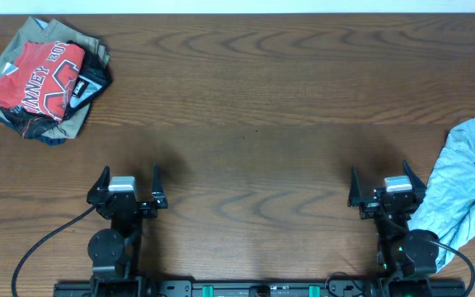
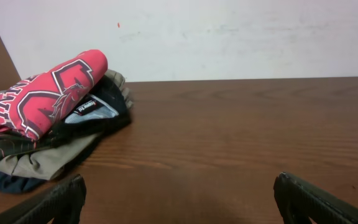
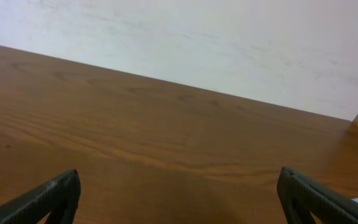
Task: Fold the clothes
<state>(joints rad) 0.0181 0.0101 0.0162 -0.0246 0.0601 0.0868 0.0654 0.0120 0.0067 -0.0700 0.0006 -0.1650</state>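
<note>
A crumpled pale blue-grey garment (image 1: 468, 186) lies at the table's right edge, just right of my right gripper (image 1: 379, 175). That gripper is open and empty over bare wood, as its wrist view (image 3: 179, 190) shows. My left gripper (image 1: 130, 175) is open and empty near the front left, also seen in its wrist view (image 2: 179, 196). A coral-red T-shirt with "SOCCER" lettering is not in view. A folded red shirt (image 1: 44, 74) with other white lettering tops a stack at the far left, and it shows in the left wrist view (image 2: 42, 93).
The stack of folded clothes (image 1: 77, 99) also holds black, khaki and dark garments. The brown wooden table (image 1: 254, 99) ends at a white wall (image 2: 229, 37) at the back.
</note>
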